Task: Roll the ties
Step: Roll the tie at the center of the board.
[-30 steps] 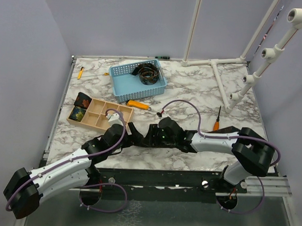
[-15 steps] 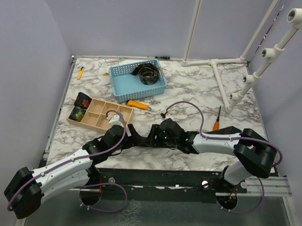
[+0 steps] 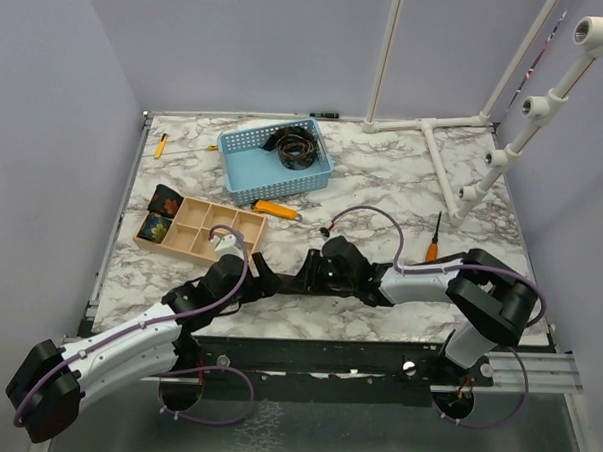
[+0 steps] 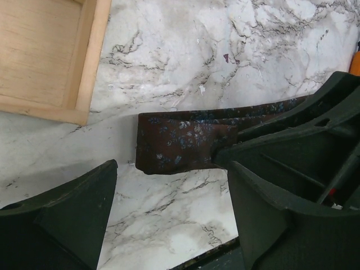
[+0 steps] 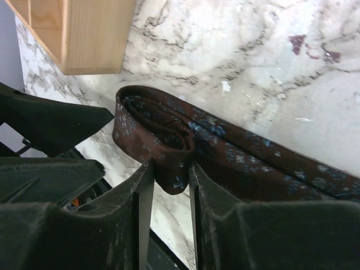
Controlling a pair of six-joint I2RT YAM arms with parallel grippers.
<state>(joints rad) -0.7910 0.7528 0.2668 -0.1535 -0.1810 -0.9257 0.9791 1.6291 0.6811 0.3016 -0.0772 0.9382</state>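
Note:
A brown tie with small blue patterns (image 4: 180,140) lies on the marble table as a flat strip. Its end is folded into a small roll (image 5: 160,132). My right gripper (image 5: 166,174) is shut on that roll, and the strip (image 5: 270,166) trails away to the right. My left gripper (image 4: 169,208) is open and empty, just in front of the tie's end and not touching it. In the top view both grippers meet near the table's front, left (image 3: 267,282) and right (image 3: 304,276). The tie is barely visible between them.
A wooden divider tray (image 3: 196,243) holding coiled ties (image 3: 158,226) sits just behind the left gripper. A blue basket (image 3: 246,174) with a coiled tie (image 3: 297,146) stands at the back. An orange tool (image 3: 275,208), an orange screwdriver (image 3: 433,243) and a white pipe rack (image 3: 449,172) are nearby.
The right gripper has edged down with the tie's rolled end still in it. The left gripper has shifted slightly nearer the front edge.

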